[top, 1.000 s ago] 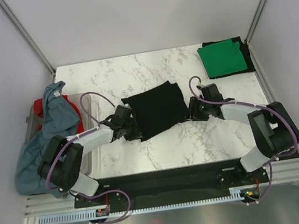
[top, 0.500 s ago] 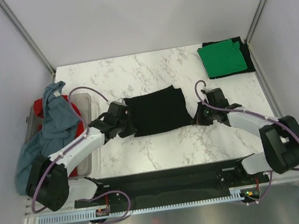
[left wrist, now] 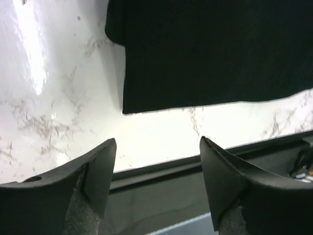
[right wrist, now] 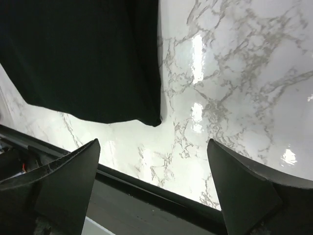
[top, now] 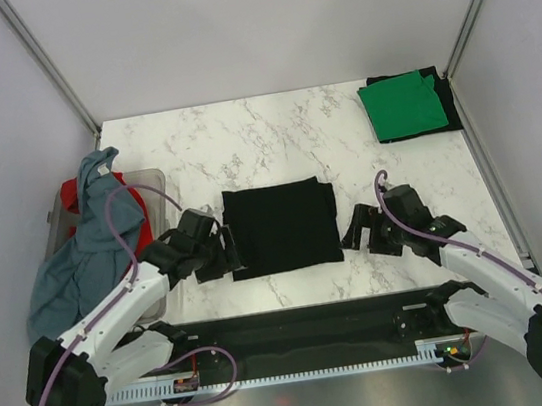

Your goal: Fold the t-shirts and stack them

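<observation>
Nearest the bases, the left gripper (top: 224, 254) sits low over the white marble-patterned table (top: 242, 136), close to the dark rail along its near edge (top: 297, 318). Its two dark fingers (left wrist: 100, 166) are spread wide with nothing between them. In the left wrist view only bare marble and the rail lie in the gap, and the shirt's hem lies a little beyond the tips. The right gripper (top: 358, 230) mirrors it on the other side. Its jaws are also parted wide and hold nothing, and its fingers (right wrist: 63, 181) frame empty marble. Between the two grippers lies the folded black cotton t-shirt (top: 282, 227), a flat, roughly square packet resting on the table. Its left edge is just beside the left gripper, and its right near corner is near the right gripper without touching it. Further back on the left stands a translucent grey plastic bin (top: 152, 187) at the table's edge. A crumpled grey-blue t-shirt (top: 81, 255) is draped over the bin and hangs down its outer side, with a red t-shirt (top: 72, 196) showing beneath it. In the far right corner a folded green t-shirt (top: 401, 107) lies on top of another folded black t-shirt (top: 449, 97), well apart from both arms.
</observation>
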